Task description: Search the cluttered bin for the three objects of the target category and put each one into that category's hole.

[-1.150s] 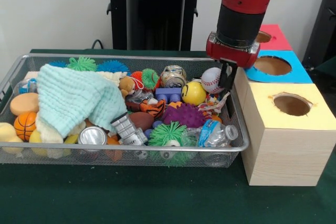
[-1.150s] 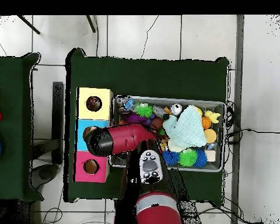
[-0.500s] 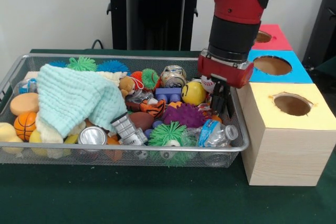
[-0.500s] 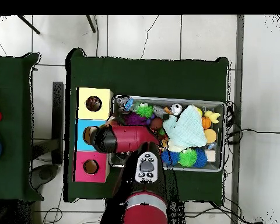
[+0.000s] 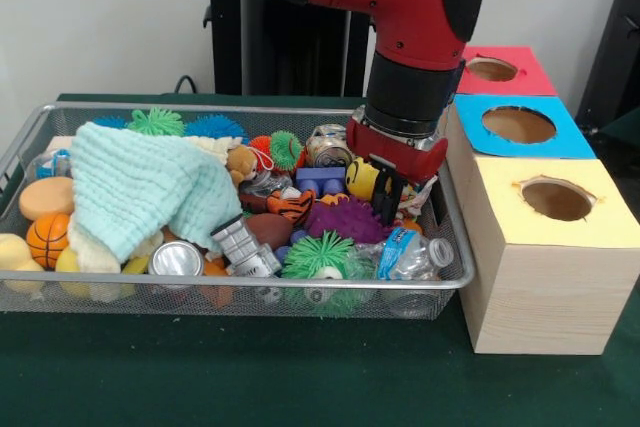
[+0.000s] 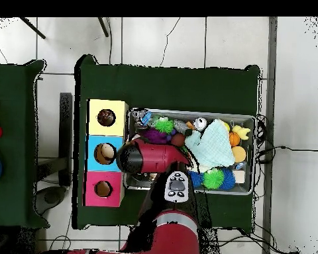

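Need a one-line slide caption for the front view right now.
Sawyer gripper lowered into the cluttered wire bin beside the yellow ball, next to the three-hole sorting box.

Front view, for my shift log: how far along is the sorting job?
Nothing visibly sorted: what lies inside the yellow hole, blue hole and red hole cannot be made out. In hand: the gripper is down in the wire bin, over the yellow smiley ball and purple spiky ball, carrying nothing visible. Picking and dropping all three remain.
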Tool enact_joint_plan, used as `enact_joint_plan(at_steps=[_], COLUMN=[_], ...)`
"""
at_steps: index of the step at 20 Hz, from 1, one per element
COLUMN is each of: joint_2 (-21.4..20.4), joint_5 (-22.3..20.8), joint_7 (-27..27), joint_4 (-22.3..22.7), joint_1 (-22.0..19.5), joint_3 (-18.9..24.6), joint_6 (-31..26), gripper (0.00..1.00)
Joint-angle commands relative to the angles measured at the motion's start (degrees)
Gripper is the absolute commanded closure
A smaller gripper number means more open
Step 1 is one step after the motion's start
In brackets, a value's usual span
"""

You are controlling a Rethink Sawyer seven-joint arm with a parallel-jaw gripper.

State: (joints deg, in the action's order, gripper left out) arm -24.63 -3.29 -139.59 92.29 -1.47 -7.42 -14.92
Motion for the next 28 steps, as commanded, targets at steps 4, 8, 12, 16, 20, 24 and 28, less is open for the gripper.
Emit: enact_joint_plan(at_steps=[4,8,12,16,20,24,28], joint_2=[-1.28,-3.17,-3.51,-3.76,-3.64,-3.57,-3.61], joint_5=[1.33,1.42,0.82,0.30,-0.18,-1.06,-2.32], joint_7=[-5.40,-5.42,-4.03,-3.30,-2.77,-1.12,1.38], joint_4=[0.23,2.07,2.15,2.58,3.15,3.38,2.70], joint_1=[0.65,1.24,0.58,0.39,-0.07,-1.41,-2.08], joint_3=[-0.21,-0.08,0.77,1.32,1.93,2.88,3.22], joint_6=[-3.68,-4.53,-4.71,-4.60,-3.87,-3.72,-5.51], gripper=[1.00,1.00,1.00,1.00,1.00,1.00,1.00])
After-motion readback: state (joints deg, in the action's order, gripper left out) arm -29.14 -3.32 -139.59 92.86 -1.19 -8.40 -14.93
